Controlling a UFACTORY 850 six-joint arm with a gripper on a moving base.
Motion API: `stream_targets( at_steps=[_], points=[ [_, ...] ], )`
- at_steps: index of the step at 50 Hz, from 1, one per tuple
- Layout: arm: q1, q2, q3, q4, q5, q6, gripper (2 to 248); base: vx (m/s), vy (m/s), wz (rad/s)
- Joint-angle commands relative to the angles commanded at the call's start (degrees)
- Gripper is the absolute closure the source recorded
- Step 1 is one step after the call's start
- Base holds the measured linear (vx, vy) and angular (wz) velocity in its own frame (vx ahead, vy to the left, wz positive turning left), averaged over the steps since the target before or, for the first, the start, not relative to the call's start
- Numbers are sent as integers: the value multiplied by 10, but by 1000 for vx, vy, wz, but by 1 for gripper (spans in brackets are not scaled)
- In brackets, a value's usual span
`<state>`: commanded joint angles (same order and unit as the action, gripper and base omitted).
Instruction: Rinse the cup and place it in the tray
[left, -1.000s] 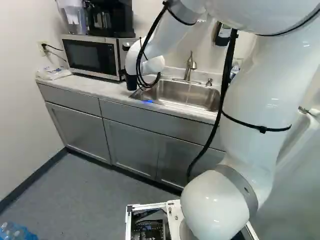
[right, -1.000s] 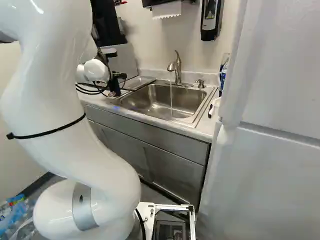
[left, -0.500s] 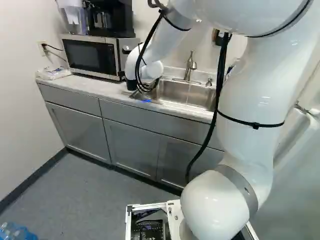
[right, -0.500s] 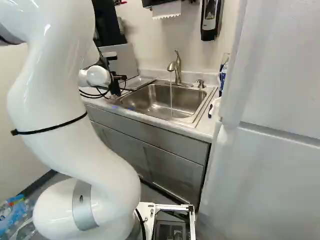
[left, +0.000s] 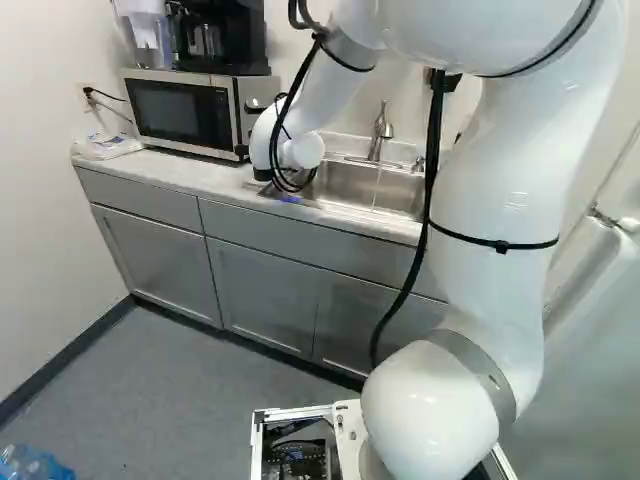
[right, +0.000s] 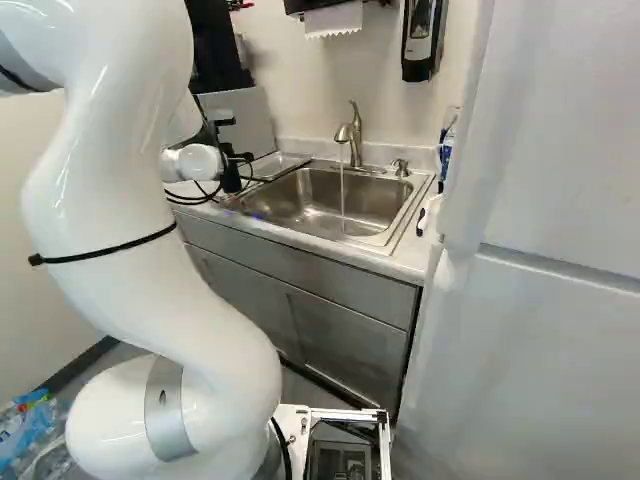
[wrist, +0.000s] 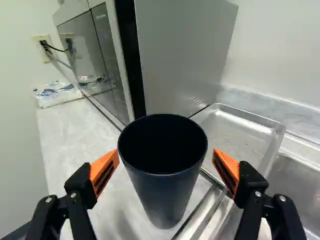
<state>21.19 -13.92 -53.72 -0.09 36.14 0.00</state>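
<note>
Zero steps look finished: cup (wrist: 162, 185) stands upright on counter (wrist: 75, 130) by the sink (right: 370, 205), between the gripper's (wrist: 166, 154) spread fingers, ungripped, outside tray (wrist: 240, 135); tap (right: 355, 135) runs, so grasp, rinse and tray placement likely all remain.

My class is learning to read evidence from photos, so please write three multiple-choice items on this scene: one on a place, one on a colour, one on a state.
1. Where is the dark cup?
A) In the sink
B) Between the fingers
C) In the tray

2. What colour are the finger pads?
A) Green
B) White
C) Orange

3. What is the faucet doing?
A) Running
B) Shut off
C) Lying in the sink

Right letters:
1. B: the wrist view shows a finger on either side of it.
2. C: both show orange in the wrist view.
3. A: a thin stream of water falls from the spout.
</note>
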Motion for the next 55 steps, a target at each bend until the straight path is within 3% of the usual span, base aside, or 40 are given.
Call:
stream_targets(
  at_steps=[11,31,32,36,37,42,43,47,48,55],
  points=[
    [0,-9,4,0,21,0,3,0,0,0],
    [0,-13,5,0,21,0,3,0,0,0],
    [0,-13,5,0,21,0,26,0,0,0],
    [0,-13,5,0,21,0,26,0,0,0],
    [0,-13,5,0,21,0,63,0,0,0],
    [0,-13,5,0,21,0,63,0,0,0],
    [0,-13,5,0,21,0,102,0,0,0],
    [0,-13,5,0,21,0,102,0,0,0],
    [0,-13,5,0,21,0,124,0,0,0],
    [0,-13,5,0,21,0,124,0,0,0]
  ],
)
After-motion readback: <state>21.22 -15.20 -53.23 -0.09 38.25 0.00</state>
